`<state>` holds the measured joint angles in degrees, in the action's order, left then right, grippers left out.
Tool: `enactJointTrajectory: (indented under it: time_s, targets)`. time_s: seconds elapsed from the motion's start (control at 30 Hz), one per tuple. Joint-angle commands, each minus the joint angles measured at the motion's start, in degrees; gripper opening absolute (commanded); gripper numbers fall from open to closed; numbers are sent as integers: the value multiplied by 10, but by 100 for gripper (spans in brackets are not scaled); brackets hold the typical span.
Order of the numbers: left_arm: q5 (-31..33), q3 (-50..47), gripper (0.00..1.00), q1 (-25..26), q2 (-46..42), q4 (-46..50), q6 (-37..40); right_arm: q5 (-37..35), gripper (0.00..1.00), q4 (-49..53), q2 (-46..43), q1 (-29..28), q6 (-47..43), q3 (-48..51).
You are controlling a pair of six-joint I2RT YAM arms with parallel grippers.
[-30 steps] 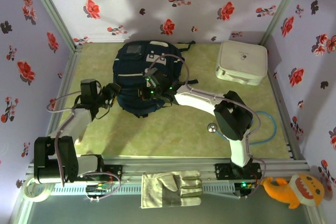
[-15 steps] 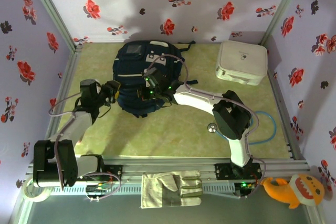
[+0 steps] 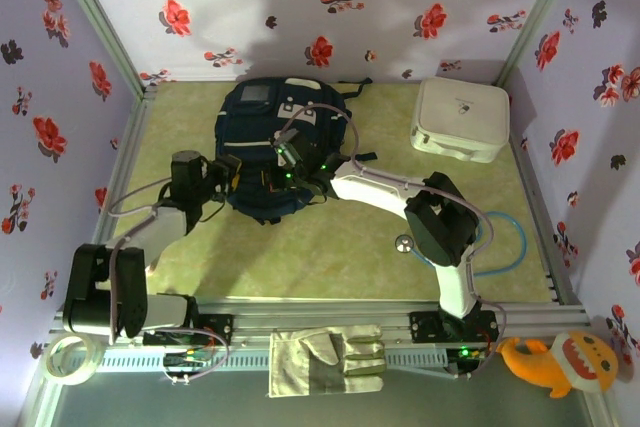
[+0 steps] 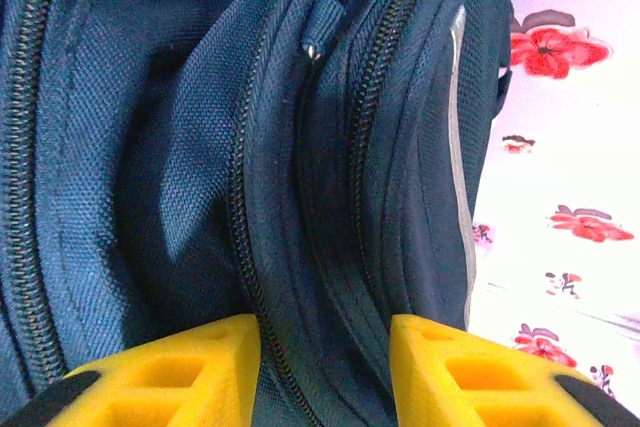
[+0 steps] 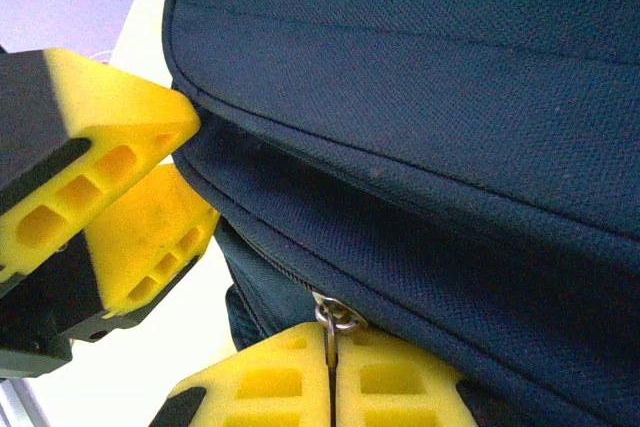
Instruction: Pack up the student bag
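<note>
Slippage looks like the main risk. The right gripper (image 5: 330, 332) is clenched on a small metal zipper pull (image 5: 337, 315), caught only at the very tips of its fingers. A tug off the zipper's line could let the ring pop free. The left gripper (image 4: 322, 332) straddles a ridge of the backpack (image 3: 258, 132) with its fingers apart and a zipper track running between them. Whether it pinches the cloth or merely brackets it, I cannot tell. If that hold is loose, the soft bag would likely drag along with the right arm instead of unzipping. The left gripper's fingers also sit just to the left of the right gripper's, so a bump is possible.

From overhead, the backpack lies flat on the table (image 3: 330, 257), directly ahead of both grippers, with a white case (image 3: 460, 119) well off to the right gripper's right. The metal pull is too small to make out there, but the right wrist camera gives it plainly. The left wrist camera adds a second, fabric pull tab (image 4: 322, 29) further ahead of its fingers.
</note>
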<state>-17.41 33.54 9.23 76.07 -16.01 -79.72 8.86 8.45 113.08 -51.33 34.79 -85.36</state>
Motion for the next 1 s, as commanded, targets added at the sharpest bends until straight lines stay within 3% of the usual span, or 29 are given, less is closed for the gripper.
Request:
enactJointTrajectory:
  time_s: [0.0, 0.23, 0.5, 0.73, 0.97]
  targets:
    - [25, -5, 37, 9, 16, -29, -20, -2, 0, -32, -4, -4, 6, -12]
    - [60, -6, 24, 12, 19, -11, -18, -31, 0, -15, -11, -3, -2, -4]
    - [85, 0, 0, 8, -6, 25, 27, -186, 0, 41, -68, 5, -35, 67]
    - [93, 13, 0, 3, -26, 81, 80, -215, 0, 54, -113, 50, -105, 124]
    - [89, 14, 0, -1, -30, 106, 111, -181, 0, 36, -117, 96, -91, 131]
